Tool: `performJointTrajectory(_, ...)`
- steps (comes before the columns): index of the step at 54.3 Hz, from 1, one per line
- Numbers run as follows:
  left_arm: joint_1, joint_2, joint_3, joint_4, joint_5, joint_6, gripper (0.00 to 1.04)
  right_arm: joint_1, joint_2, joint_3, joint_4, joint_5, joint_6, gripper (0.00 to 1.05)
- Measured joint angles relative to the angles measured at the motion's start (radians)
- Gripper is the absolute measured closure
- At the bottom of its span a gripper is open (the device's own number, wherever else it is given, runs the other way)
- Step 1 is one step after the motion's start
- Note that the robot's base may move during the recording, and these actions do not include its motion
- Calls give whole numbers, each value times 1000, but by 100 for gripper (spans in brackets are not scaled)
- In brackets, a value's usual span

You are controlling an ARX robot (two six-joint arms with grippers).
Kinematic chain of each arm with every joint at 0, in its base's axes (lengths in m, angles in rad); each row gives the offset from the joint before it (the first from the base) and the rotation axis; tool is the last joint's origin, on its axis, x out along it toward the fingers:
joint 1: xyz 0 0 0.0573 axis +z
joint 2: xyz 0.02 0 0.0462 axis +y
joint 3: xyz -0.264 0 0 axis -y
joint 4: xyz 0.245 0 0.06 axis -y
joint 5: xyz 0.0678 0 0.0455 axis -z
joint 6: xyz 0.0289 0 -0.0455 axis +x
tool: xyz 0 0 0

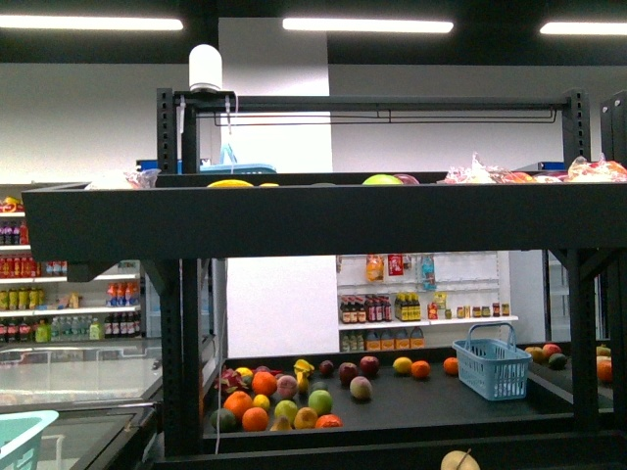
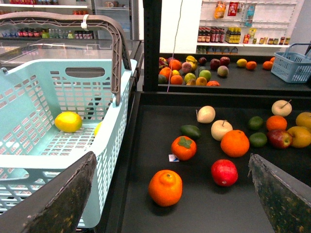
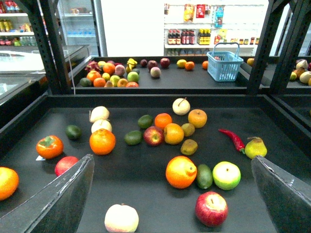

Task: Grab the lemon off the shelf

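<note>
Yellow and oval, the smooth lemon (image 2: 68, 121) lies inside the pale-blue slatted plastic basket (image 2: 29, 160) just left of the black metal shelf (image 2: 204, 208), while both claws, left gripper (image 2: 170, 194) and right gripper (image 3: 170, 194), hang wide open and empty over the tray. I judge the risk is mistaken fruit: the glossy orange mandarin (image 2: 165, 187) and round orange (image 3: 181, 171) lie near the fingers, and the basket's grey handle (image 2: 114, 53) arches over the lemon.

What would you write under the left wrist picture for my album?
A lemon sits in a light blue basket beside a fruit-covered black shelf.
</note>
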Motion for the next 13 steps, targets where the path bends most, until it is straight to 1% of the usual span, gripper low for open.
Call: performJointTrajectory(13,0,0,0,0,0,0,8,0,0,0,0,0,0,7)
